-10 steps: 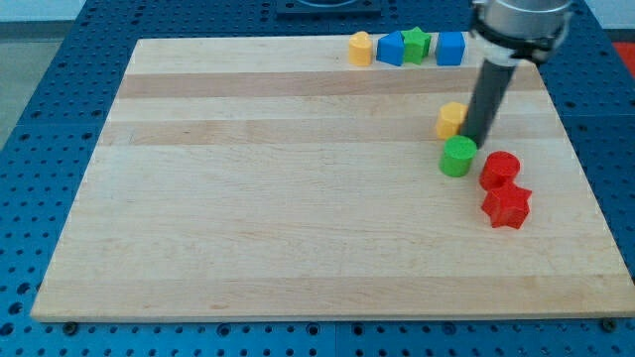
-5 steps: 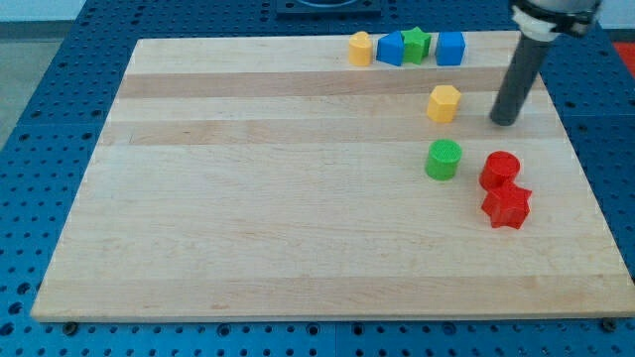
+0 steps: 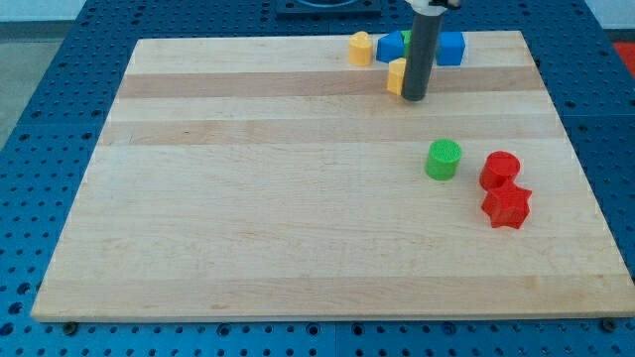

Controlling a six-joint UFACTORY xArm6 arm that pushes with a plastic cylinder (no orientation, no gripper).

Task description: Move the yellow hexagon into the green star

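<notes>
The yellow hexagon (image 3: 396, 76) sits near the view's top, just below the row of blocks, mostly hidden behind my rod. My tip (image 3: 415, 98) rests on the board touching the hexagon's right side. The green star (image 3: 407, 38) is almost wholly hidden behind the rod; only a sliver shows between two blue blocks. It lies just above the hexagon.
A yellow block (image 3: 359, 48) and a blue block (image 3: 390, 46) stand left of the star, another blue block (image 3: 450, 48) to its right. A green cylinder (image 3: 444, 159), a red cylinder (image 3: 500, 170) and a red star (image 3: 507, 206) sit at the right.
My tip swung from the right side of the board to the hexagon's right side. The yellow hexagon moved up and left, toward the top row. The green cylinder shifted slightly left earlier.
</notes>
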